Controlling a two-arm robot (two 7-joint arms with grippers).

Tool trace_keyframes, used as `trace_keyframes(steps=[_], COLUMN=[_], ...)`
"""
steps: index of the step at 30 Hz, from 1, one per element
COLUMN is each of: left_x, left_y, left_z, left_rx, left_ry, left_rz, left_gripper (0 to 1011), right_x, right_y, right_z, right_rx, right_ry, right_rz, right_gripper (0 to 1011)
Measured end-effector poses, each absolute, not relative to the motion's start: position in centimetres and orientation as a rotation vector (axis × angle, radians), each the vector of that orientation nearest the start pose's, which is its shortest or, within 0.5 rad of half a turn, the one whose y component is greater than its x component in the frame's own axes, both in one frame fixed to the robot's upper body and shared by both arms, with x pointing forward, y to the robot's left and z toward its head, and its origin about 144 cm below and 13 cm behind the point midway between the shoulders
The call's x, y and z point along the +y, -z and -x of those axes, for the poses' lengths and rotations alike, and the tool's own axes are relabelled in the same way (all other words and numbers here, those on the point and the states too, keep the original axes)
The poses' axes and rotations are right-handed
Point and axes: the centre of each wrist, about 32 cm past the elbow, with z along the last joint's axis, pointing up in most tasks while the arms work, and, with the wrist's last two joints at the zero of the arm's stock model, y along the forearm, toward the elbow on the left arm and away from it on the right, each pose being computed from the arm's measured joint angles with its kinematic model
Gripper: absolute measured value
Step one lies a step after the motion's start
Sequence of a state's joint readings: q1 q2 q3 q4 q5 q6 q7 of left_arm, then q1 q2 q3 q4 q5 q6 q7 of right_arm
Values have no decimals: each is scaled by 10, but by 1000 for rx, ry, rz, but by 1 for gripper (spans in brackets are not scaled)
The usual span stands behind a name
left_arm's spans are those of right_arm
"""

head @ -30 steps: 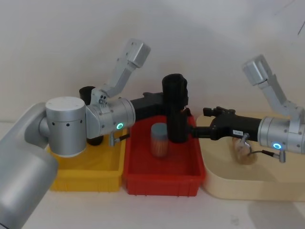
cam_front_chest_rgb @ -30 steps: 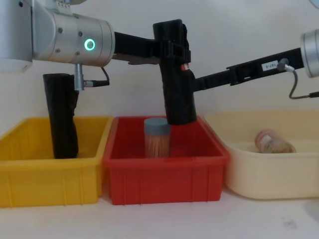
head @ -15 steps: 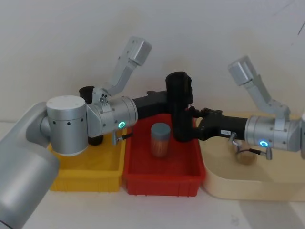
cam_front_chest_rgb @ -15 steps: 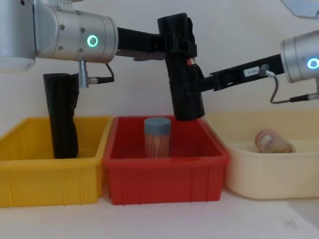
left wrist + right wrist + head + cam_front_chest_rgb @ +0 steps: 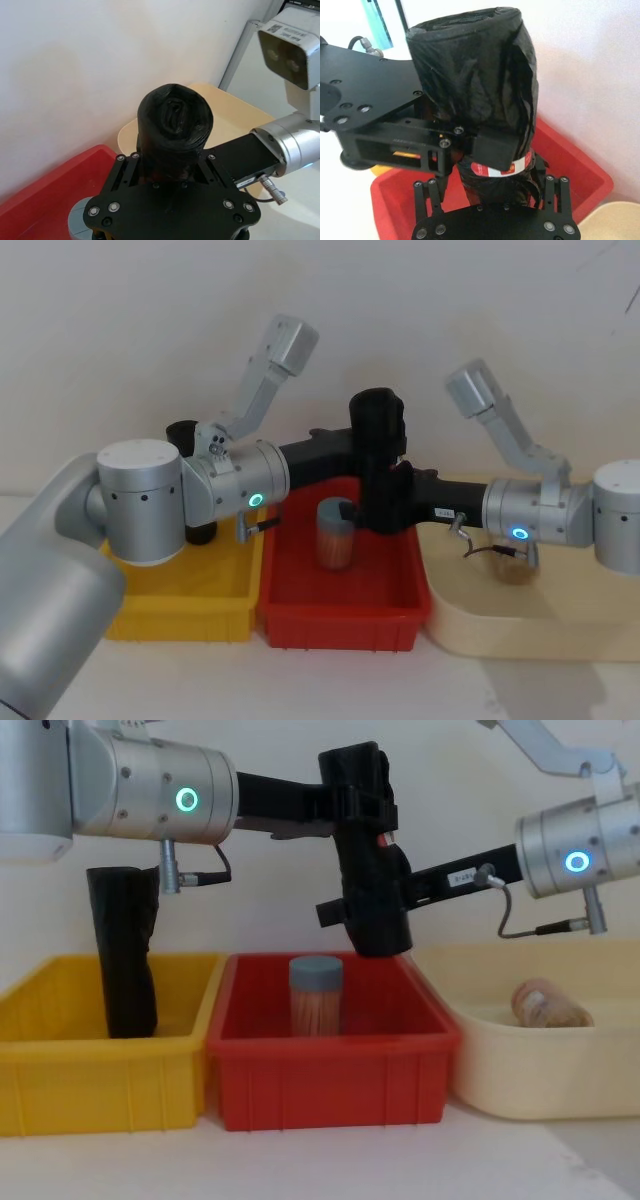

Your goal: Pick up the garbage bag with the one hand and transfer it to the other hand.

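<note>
1. Black and upright, the garbage bag [image 5: 379, 455] is hanging in the head view above the back of the red bin [image 5: 340, 615]. The left gripper [image 5: 372, 443] is clenching its upper part, reaching from the silver arm with the green ring. The right gripper [image 5: 392, 502], on the arm with the blue ring, is sitting against the bag's lower part from the other side. A blue-capped jar [image 5: 335, 533] is standing in the red bin, a yellow bin [image 5: 180, 615] is lying to its left with a second black roll [image 5: 190, 480] behind the left arm, and a cream tray [image 5: 530, 640] is lying to its right.

2. Black gripper plates are taking up the near part of the left wrist view; the left gripper [image 5: 170, 165] is grasping the bag [image 5: 175, 125] just under its crumpled top.

3. Black plastic is rising through the right wrist view: the bag [image 5: 480, 85] is carrying a red-and-white label band [image 5: 495, 169], and the right gripper [image 5: 490, 192] is flanking it below that band. I cannot tell whether it is pressing on the bag.

4. Red bin [image 5: 330, 1085] is sitting under the bag [image 5: 368, 870] in the chest view, the bag's base clear of it and above the jar [image 5: 316, 995]. The left gripper [image 5: 355, 805] is holding high, the right gripper [image 5: 365, 910] lower. The second roll [image 5: 125, 955] is standing in the yellow bin [image 5: 100, 1085]; a small bottle [image 5: 548, 1005] is lying in the cream tray [image 5: 540, 1080].
</note>
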State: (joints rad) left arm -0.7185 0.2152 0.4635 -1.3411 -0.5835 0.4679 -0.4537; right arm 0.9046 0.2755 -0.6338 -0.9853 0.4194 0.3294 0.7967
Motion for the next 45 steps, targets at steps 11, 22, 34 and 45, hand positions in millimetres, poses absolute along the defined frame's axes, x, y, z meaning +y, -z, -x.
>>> trace_keyframes(steps=[11, 22, 34, 45], left_x=[167, 167, 166, 166], left_y=[-1329, -1329, -1328, -1328], left_z=[-605, -605, -604, -605], left_rx=[156, 156, 158, 158], left_ry=[-665, -663, -656, -657], left_rz=[-18, -17, -16, -17], left_gripper=[386, 386, 518, 841], right_x=[-191, -188, -188, -202], right_y=[-1298, -1298, -1298, -1298], right_z=[-668, -671, -666, -659], right_rx=[57, 53, 47, 48], right_ry=[489, 492, 512, 596], right_rz=[305, 305, 296, 294], right_gripper=[804, 535, 535, 532])
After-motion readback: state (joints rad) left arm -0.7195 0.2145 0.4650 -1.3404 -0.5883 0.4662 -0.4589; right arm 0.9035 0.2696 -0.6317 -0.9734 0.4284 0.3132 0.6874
